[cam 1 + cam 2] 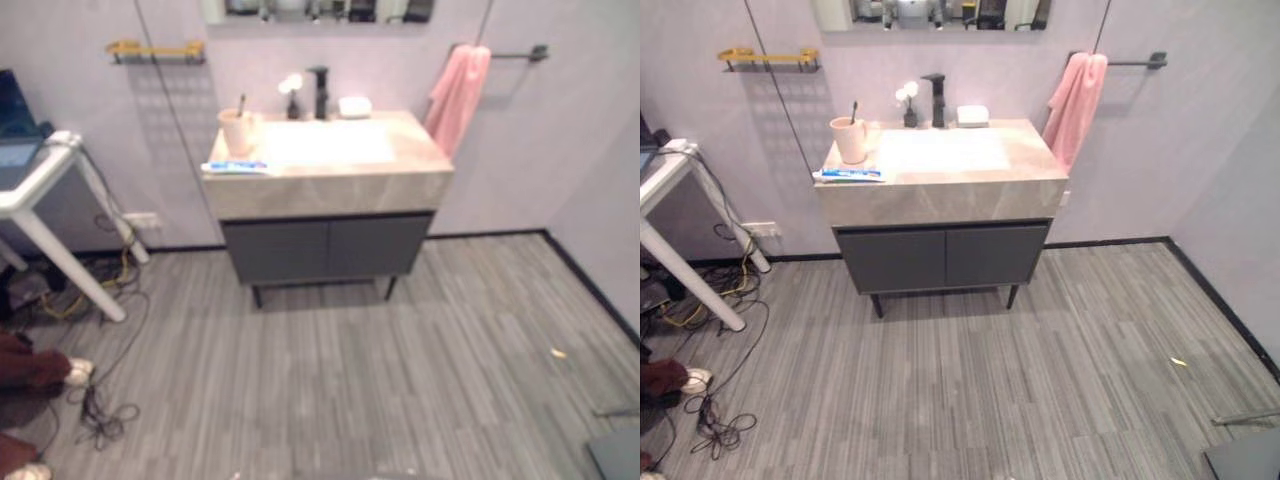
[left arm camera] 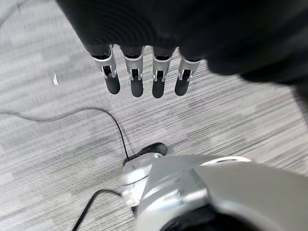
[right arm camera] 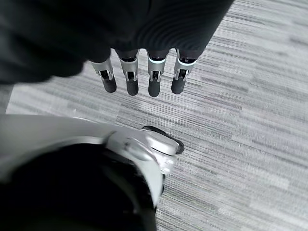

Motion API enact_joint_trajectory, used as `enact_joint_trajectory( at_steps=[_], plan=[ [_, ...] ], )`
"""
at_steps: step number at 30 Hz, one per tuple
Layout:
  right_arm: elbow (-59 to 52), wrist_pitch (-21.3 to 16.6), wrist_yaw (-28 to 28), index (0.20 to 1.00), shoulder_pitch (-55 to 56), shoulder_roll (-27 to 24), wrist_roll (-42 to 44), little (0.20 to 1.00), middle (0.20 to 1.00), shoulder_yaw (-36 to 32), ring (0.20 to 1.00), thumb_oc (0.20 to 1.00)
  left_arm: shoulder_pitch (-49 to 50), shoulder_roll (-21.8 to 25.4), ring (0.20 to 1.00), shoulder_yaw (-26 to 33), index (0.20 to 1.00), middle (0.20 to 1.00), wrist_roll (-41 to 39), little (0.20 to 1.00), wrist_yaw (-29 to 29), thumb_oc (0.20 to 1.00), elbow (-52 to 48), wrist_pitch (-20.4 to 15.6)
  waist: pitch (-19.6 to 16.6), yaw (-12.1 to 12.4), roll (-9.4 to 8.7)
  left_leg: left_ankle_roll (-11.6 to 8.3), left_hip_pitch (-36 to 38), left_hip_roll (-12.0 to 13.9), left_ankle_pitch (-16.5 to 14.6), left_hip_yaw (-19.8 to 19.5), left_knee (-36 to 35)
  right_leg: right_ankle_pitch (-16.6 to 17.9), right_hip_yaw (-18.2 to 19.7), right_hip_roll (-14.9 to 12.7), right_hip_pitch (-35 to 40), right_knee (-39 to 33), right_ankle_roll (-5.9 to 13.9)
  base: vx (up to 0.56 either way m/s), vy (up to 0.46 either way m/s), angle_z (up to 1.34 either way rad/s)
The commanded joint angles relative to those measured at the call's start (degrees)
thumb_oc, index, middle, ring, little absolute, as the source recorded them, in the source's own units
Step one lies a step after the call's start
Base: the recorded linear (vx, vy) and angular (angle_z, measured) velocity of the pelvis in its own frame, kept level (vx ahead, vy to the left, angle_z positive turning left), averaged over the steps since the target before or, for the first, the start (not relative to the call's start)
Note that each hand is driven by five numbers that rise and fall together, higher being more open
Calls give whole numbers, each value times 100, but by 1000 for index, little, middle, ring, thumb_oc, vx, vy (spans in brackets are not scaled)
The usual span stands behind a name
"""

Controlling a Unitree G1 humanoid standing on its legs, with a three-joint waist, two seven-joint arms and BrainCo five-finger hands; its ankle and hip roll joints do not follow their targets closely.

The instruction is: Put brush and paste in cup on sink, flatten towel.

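2 hands, left hand (image 2: 144, 77) and right hand (image 3: 142, 74), fingers straight, empty, above floor (image 3: 260, 120).

1 cup (image 1: 849, 139), 1 paste (image 1: 851, 175), 1 towel (image 1: 1073, 106)

silver dark-tipped fingers (image 2: 136, 79) (dark ribbed covers above)

The toothbrush (image 1: 853, 110) is mostly hidden inside the pink cup (image 1: 849, 139), the mirror (image 1: 930, 13) is cut off by the top edge, and the white table (image 1: 662, 210) by the left edge.
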Motion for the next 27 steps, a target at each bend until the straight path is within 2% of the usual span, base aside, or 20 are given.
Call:
enact_joint_trajectory(
  at_steps=[1,17,23,27],
  plan=[
    [236,-130,25,1000,-414,48,0,1000,1000,208,1000,1000,-407,-155,1000,-44,1000,1000,-14,1000,-69,1000,23,-208,116,-153,-88,121,618,-356,-265,187,-487,689,59,257,845,-1372,391,0,0,0],
    [308,-81,16,1000,-577,-44,-100,1000,1000,220,1000,1000,-456,-309,1000,-202,1000,1000,-33,1000,-152,1000,36,-170,133,-97,40,114,551,-374,-209,65,-487,690,-93,205,796,-1372,396,-11,0,4],
    [306,-45,22,1000,-561,-74,-120,1000,1000,195,1000,1000,-515,-351,1000,-259,1000,1000,-79,1000,-197,1000,19,-156,146,-44,64,123,514,-387,-196,-29,-487,676,-193,174,796,-1372,401,-9,6,11],
    [343,7,68,1000,-536,-125,9,1000,1000,114,1000,1000,-666,-366,1000,-521,1000,1000,109,1000,-217,1000,-116,-179,169,68,76,161,463,-413,-170,-214,-487,666,-360,139,782,-1372,421,-18,9,12]
  ],
)
